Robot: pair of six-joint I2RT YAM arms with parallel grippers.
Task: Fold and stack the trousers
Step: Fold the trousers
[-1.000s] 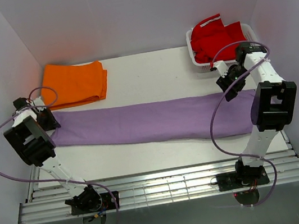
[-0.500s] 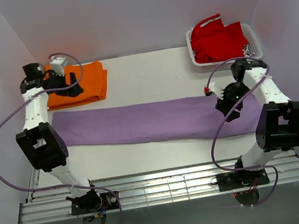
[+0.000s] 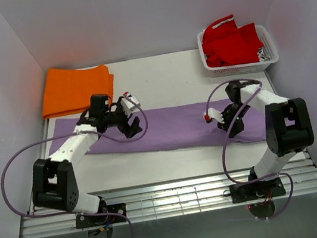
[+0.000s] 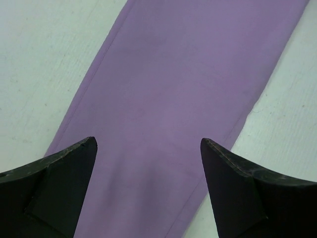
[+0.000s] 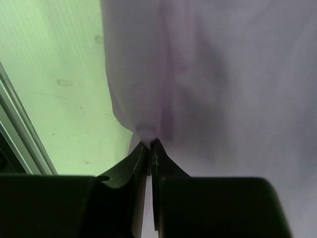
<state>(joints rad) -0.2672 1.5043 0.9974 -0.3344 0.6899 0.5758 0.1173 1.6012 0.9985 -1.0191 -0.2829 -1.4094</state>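
Observation:
The lilac trousers (image 3: 172, 126) lie flat in a long strip across the white table, from left to right. My left gripper (image 3: 131, 118) hovers over their left part with its jaws wide open. In the left wrist view the trousers (image 4: 173, 94) fill the space between the two dark fingertips, and the left gripper (image 4: 148, 142) holds nothing. My right gripper (image 3: 227, 122) is down on the right part of the strip. In the right wrist view the right gripper (image 5: 150, 144) is shut on a pinched fold of the trousers (image 5: 223, 74).
A folded orange garment (image 3: 75, 88) lies at the back left, just beyond the trousers. A white basket (image 3: 241, 69) holding a red garment (image 3: 228, 41) stands at the back right. Metal rails (image 3: 171, 198) run along the near edge, and walls close in both sides.
My left arm swung from the orange garment at the back left to above the trousers' left part, jaws open. My right gripper moved left, lowered onto the fabric and shut on a fold.

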